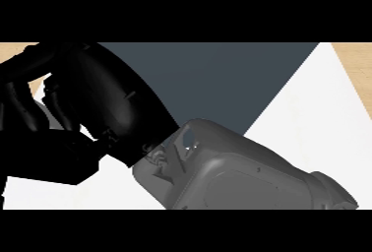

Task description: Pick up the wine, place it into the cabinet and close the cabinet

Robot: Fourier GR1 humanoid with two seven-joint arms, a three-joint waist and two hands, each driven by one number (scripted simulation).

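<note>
- One hand (87,93), your right, filled the left side on its grey forearm (240,177).
- You couldn't tell if it gripped anything.
- Dark panel (218,74) and white surface (312,113) sat behind it.

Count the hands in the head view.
1. One black hand fills the view's left, on a grey forearm entering from lower right, so probably the right one. The other may be hidden behind it or out of view.
</note>
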